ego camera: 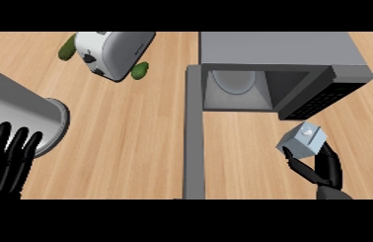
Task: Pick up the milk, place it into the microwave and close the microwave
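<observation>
Right hand [320,169] curled round the milk carton [302,139], I hold it seemingly clear of the tabletop [131,137], just before the right front corner of the microwave [277,48]. My left hand [15,162] rests spread at the lower left edge. I judge the carton could clip the control panel [320,95], since it hangs right of the cavity [237,88]; tilted, it may topple inside. The door [194,137] stands wide open. Pale wood runs to a far toaster [113,51]; no room shows beyond.

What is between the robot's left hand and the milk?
In the head view, the microwave's open door crosses the wooden counter between the left hand and the milk.
</observation>
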